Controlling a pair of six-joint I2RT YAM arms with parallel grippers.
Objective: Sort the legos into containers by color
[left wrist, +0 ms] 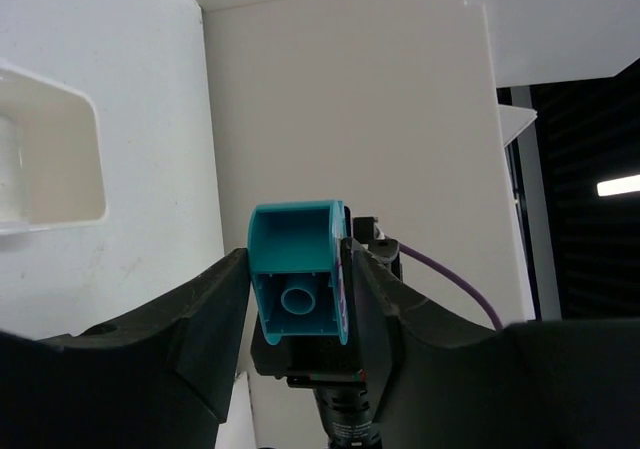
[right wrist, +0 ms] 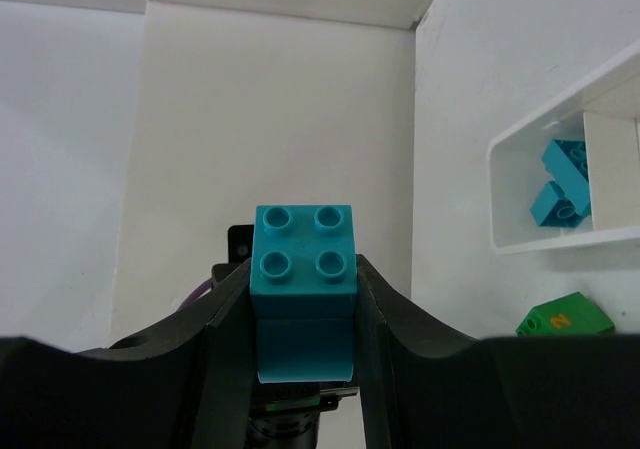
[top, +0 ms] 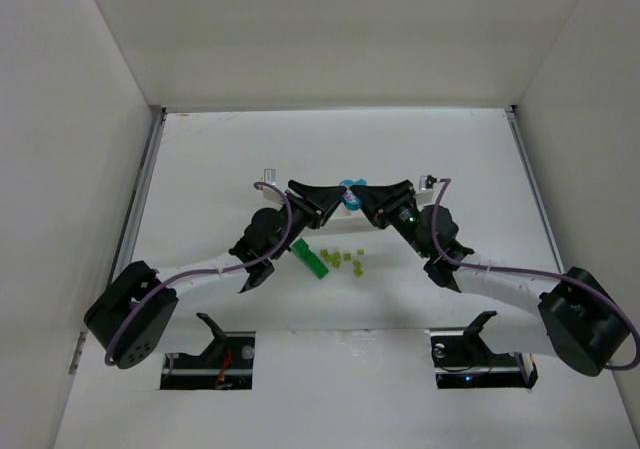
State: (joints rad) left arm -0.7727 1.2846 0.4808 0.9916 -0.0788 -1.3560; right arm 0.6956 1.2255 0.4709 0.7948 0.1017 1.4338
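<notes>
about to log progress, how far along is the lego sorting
Done: two cyan bricks lie in one tray compartment. In hand: the right end effector clamps a cyan stack, and the left end effector's fingers are around it, not yet closed. Left: the green brick and the small yellow-green pieces lie loose on the table, not yet in any compartment.

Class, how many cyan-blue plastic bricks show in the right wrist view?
3. One cyan-blue brick sits clamped in the right gripper; two more bricks lie in the white plastic tray compartment. Others may hide behind its wall.
</notes>
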